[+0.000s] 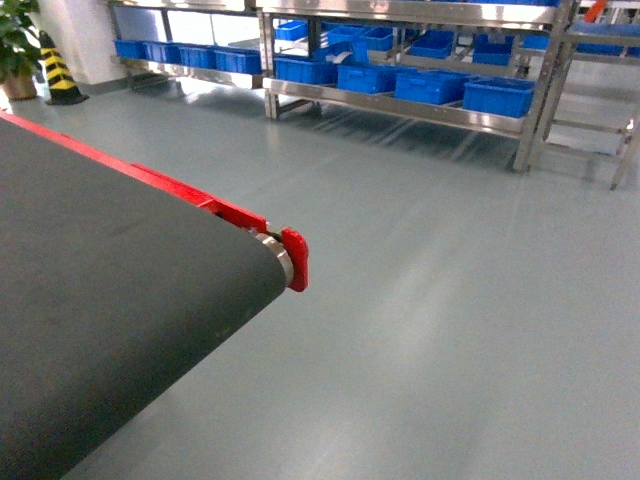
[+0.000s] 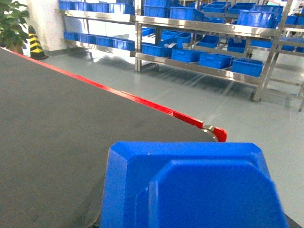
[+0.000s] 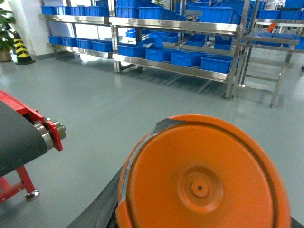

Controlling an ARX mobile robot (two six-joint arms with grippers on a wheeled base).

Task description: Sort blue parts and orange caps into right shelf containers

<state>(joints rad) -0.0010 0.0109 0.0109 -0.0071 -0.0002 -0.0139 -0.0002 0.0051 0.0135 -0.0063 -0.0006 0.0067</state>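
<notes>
A grey-green workshop floor point(image 1: 430, 300) stretched toward a long stainless-steel shelf point(image 1: 400, 105) lined with blue containers point(image 1: 498, 96), seen from the robot's head camera. At the left of that view, a dark conveyor belt point(image 1: 110, 300) with a red frame point(image 1: 230, 212) ended at a roller with a red end bracket point(image 1: 295, 258). A yellow-and-black striped cone point(image 1: 58, 72) and a potted plant point(image 1: 15, 45) stood at the far left wall.

Neither gripper appeared in the head view. In the left wrist view, a blue part point(image 2: 190, 187) filled the lower frame, very close to the lens and blurred, above the end of the belt; the fingers themselves were not visible, so whether they clasped the part could not be told. In the right wrist view, an orange cap point(image 3: 204, 175) likewise crowded the lower frame, its round face with a small centre boss turned toward the camera, with the floor behind it and the belt's end roller point(image 3: 47, 133) to the left. The fingers were again out of sight, and their grip could not be told.

Both pieces sat well apart from the shelf, whose containers lay across the open floor in the background.
</notes>
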